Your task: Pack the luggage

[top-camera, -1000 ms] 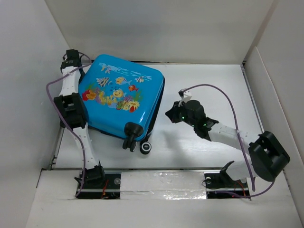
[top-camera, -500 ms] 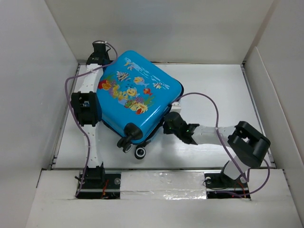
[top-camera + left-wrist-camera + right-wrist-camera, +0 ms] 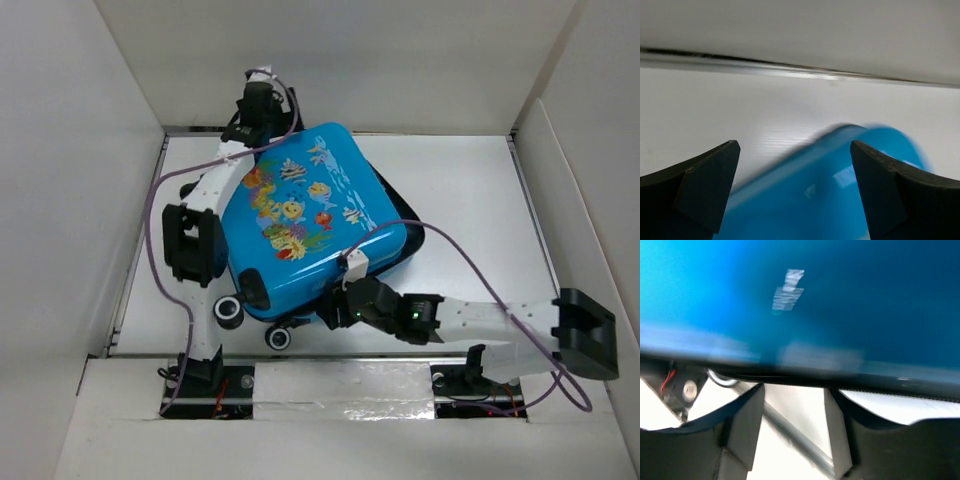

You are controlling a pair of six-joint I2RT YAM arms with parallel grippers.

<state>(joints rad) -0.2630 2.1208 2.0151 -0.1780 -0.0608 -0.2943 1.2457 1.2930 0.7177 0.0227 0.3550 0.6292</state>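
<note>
The luggage (image 3: 310,215) is a bright-blue hard-shell suitcase with a fish and coral print. It lies closed, front up, turned at an angle on the white table (image 3: 470,200), with its wheels (image 3: 229,311) toward the near left. My left gripper (image 3: 256,112) is at its far corner, jaws wide open. In the left wrist view the blue shell (image 3: 840,190) shows blurred below the left gripper (image 3: 795,192), touching neither finger. My right gripper (image 3: 335,306) is at the near edge, open. In the right wrist view the right gripper (image 3: 794,425) holds nothing, and the suitcase's zipper seam (image 3: 850,382) runs just past its fingertips.
White walls (image 3: 90,150) box in the table on the left, back and right. A metal strip (image 3: 340,357) runs along the near edge by the arm bases. Purple cables (image 3: 470,265) loop over both arms. The right arm's elbow (image 3: 585,335) sits by the right wall.
The suitcase has swung clockwise and slid nearer. The left gripper followed its far corner rightward and opened wide. The right gripper moved nearer, to the suitcase's near edge, and opened.
</note>
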